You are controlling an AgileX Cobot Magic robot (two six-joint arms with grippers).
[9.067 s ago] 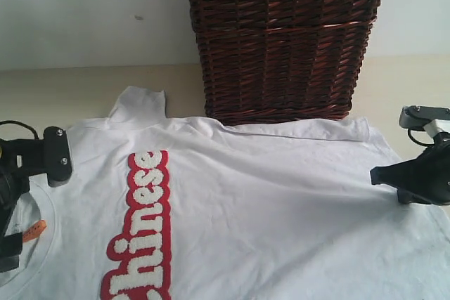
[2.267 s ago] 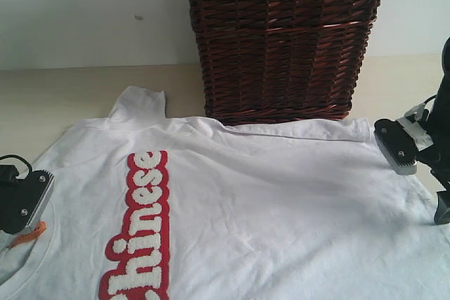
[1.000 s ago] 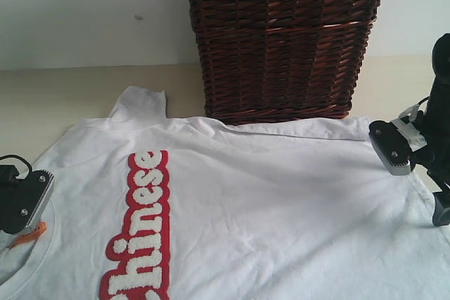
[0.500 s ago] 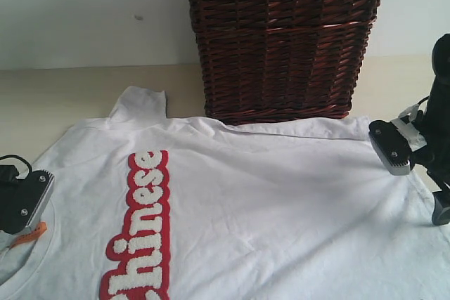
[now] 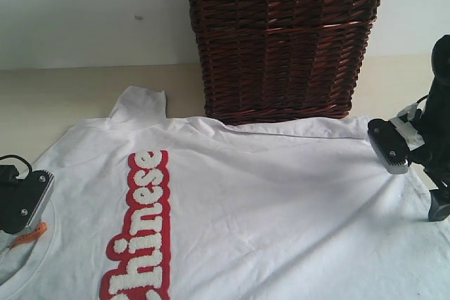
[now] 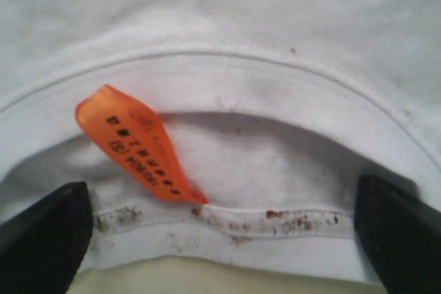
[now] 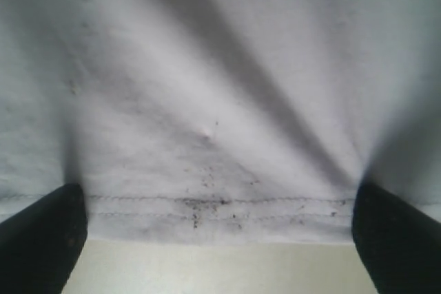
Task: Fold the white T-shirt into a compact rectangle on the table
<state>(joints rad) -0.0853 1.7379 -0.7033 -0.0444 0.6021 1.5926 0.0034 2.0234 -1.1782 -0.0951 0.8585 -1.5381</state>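
I see the white T-shirt (image 5: 267, 201) spread flat on the table (image 5: 63, 93), both grippers at its ends with fingers wide apart.
My left gripper (image 6: 220, 239) straddles the collar (image 6: 207, 74), gripping nothing, the orange tag (image 6: 134, 146) lying between its fingers; my right gripper (image 7: 217, 239) straddles the stitched hem (image 7: 220, 208), fingers likewise apart and empty; the shirt's far edge lies against the foot of the wicker basket (image 5: 285, 40); the red-outlined lettering faces up.

Indoor test bench, prob. robotics lab. Evidence: plain cream table (image 5: 42, 93), bare white wall (image 5: 84, 5), robot arm (image 5: 443, 124) w/ cabling, dark wicker basket (image 5: 281, 40) at rear.
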